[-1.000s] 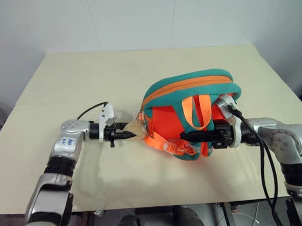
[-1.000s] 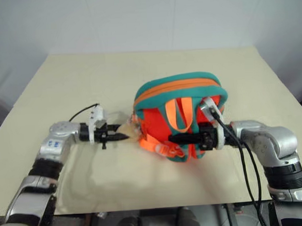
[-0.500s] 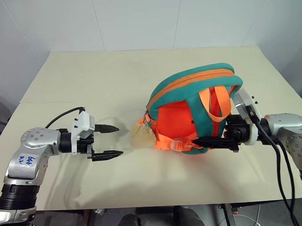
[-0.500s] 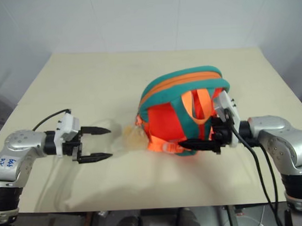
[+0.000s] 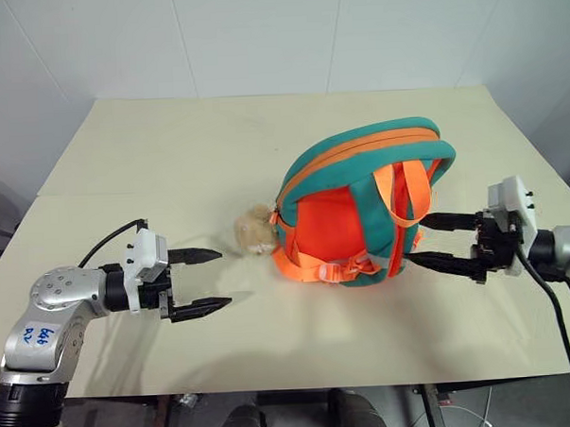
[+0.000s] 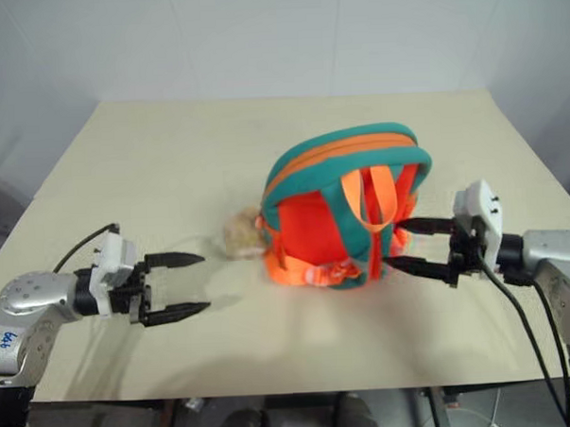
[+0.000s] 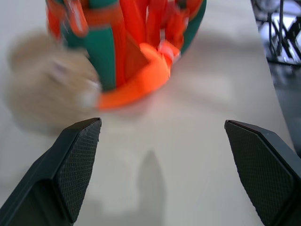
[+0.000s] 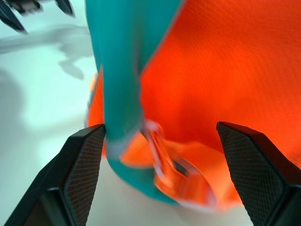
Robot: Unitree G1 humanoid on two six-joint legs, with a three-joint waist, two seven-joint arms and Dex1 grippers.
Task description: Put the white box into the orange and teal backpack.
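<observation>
Beige table (image 5: 169, 152) bears backpack (image 5: 361, 215) between left gripper (image 5: 205, 280) and right gripper (image 5: 438, 240) (both spread, empty).

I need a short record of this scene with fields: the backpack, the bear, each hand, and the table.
backpack: orange and teal backpack stands upright on the table, zipper closed
bear: tan plush bear lies at the backpack's left side
left hand: left hand open, empty, apart from the bear
right hand: right hand open, empty, beside the backpack
table: beige table
</observation>
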